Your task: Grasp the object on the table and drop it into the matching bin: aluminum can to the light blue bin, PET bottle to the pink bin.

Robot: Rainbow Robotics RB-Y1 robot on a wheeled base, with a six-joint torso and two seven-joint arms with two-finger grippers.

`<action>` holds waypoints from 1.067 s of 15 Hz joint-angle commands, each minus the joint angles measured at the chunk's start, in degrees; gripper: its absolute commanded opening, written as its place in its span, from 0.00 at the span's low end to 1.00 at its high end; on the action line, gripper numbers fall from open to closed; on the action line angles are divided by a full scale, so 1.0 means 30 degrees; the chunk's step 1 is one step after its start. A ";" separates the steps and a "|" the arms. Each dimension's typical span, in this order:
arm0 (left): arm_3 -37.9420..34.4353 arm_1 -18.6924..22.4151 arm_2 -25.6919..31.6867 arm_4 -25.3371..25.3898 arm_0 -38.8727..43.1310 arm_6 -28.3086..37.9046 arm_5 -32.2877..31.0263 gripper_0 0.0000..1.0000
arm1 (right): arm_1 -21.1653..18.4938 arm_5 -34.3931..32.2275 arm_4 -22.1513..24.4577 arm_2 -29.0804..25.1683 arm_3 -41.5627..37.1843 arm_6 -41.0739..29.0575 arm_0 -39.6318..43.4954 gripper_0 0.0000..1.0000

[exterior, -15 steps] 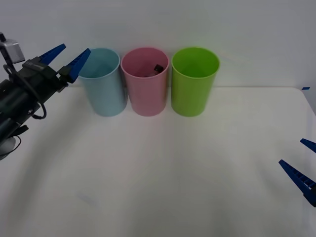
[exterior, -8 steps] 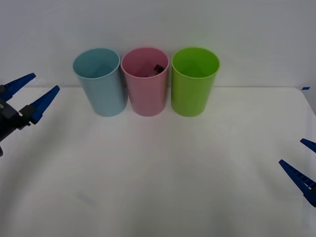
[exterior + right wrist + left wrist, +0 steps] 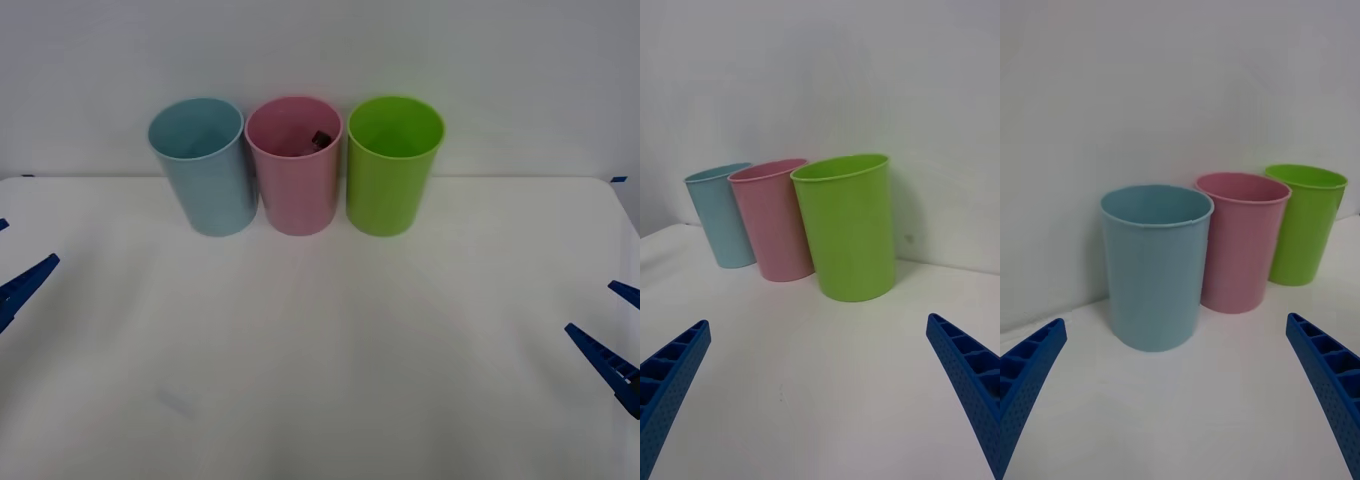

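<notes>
Three bins stood in a row at the tabletop's (image 3: 320,380) far edge; the bottle (image 3: 320,139) lay inside the middle bin (image 3: 294,190).

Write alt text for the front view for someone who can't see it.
Three bins stand in a row at the back of a white table: light blue bin, pink bin with a dark cap visible inside, lime green bin. The open left gripper and right gripper sit at the side edges.

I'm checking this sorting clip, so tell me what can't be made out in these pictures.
- Inside the tall pink plastic bin: front view shows a small dark piece at the rim; the wall hides the rest.
- Tall light blue plastic bin and lime green plastic bin: bottoms hidden by their walls.
- Left end effector, right end effector: cut off by frame edges.
</notes>
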 commanded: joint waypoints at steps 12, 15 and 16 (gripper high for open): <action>0.3288 -0.0003 0.0939 -0.0388 0.1952 -0.1777 -0.3148 1.00 | 0.0000 0.0000 0.0000 0.0000 0.0000 0.0000 0.0000 1.00; 0.3756 -0.0003 0.0910 -0.0828 0.1513 -0.1747 -0.3294 1.00 | 0.0000 0.0000 0.0000 0.0000 0.0000 0.0000 0.0000 1.00; 0.3756 -0.0003 0.0939 -0.0828 0.1513 -0.1747 -0.3294 1.00 | 0.0000 0.0000 0.0000 0.0000 0.0000 0.0000 0.0000 1.00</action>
